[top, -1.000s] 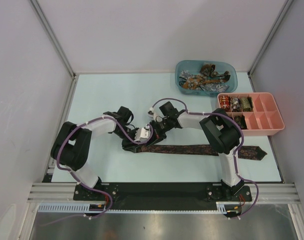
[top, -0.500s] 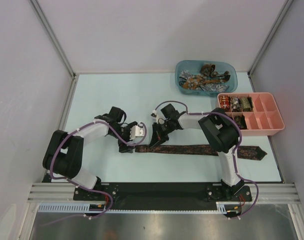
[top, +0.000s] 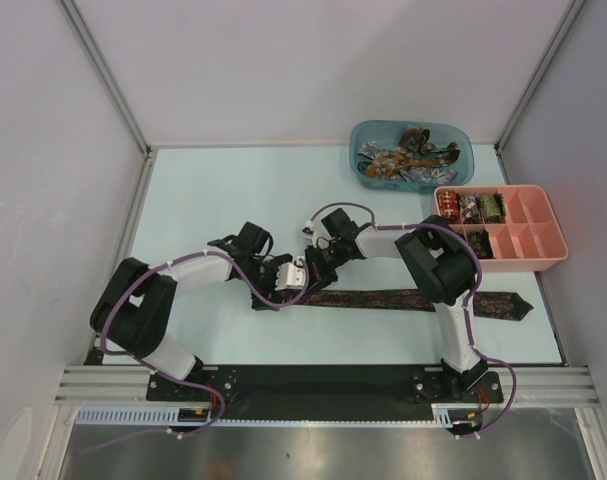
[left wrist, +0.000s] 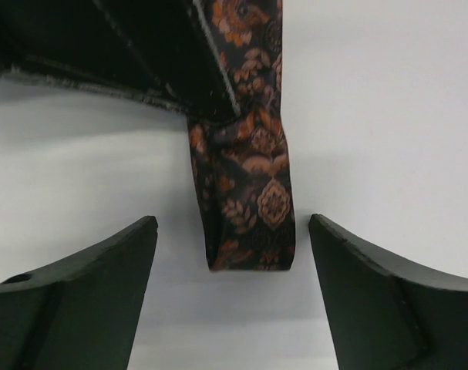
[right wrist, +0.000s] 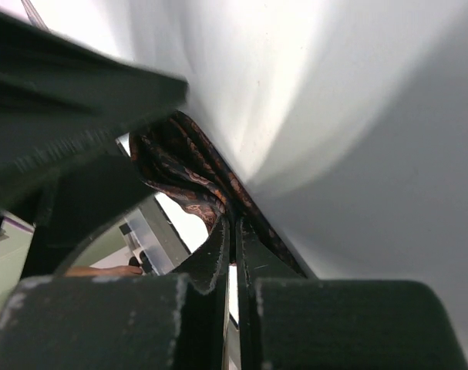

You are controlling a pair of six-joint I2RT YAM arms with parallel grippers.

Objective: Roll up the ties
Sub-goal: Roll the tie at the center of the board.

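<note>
A dark brown tie with orange floral patterns lies stretched left to right on the table. Its pointed end is at the right. Its left end is folded over. My left gripper is open at that end. In the left wrist view the folded tie end sits between the open fingers, untouched by them. My right gripper is shut on the tie fabric just right of the fold. In the right wrist view its fingers pinch the bunched tie.
A blue tub with several loose ties stands at the back right. A pink compartment tray beside it holds rolled ties in its left compartments. White walls close in the table on three sides.
My left gripper drew away to the left, then came back right to the tie's folded end. My right gripper stayed shut on the tie, shifting only slightly.
</note>
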